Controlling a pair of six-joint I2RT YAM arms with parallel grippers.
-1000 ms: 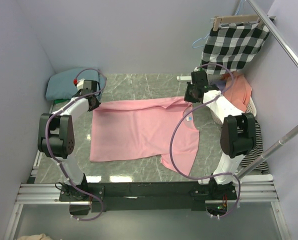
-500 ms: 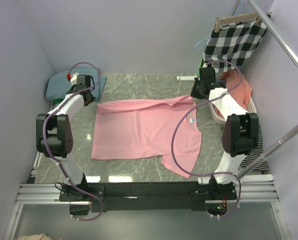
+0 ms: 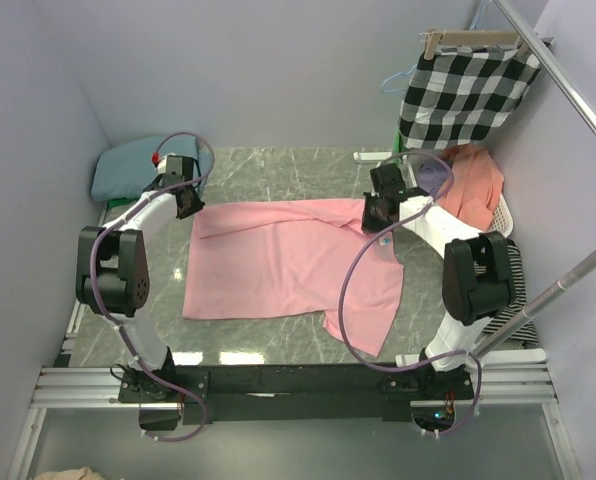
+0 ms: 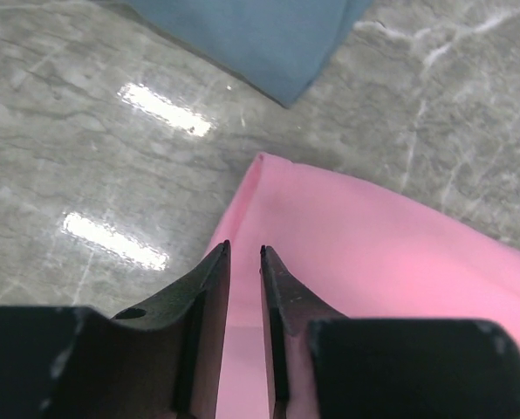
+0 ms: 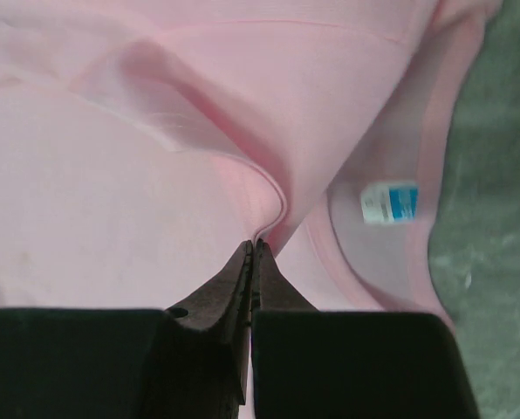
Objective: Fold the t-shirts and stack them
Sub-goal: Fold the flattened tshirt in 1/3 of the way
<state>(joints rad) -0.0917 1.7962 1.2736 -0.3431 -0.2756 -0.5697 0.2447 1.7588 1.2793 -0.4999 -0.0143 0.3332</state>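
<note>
Two shirts on the table (image 3: 278,165), and I judge we're early: the pink t-shirt (image 3: 278,265) lies spread in the middle with only its far edge partly turned over, the teal t-shirt (image 3: 128,170) sits apart at the back left, nothing stacked. My right gripper (image 5: 253,249) is clamped on a pink fold; my left gripper (image 4: 244,255) stands slightly parted over the pink corner, holding nothing
</note>
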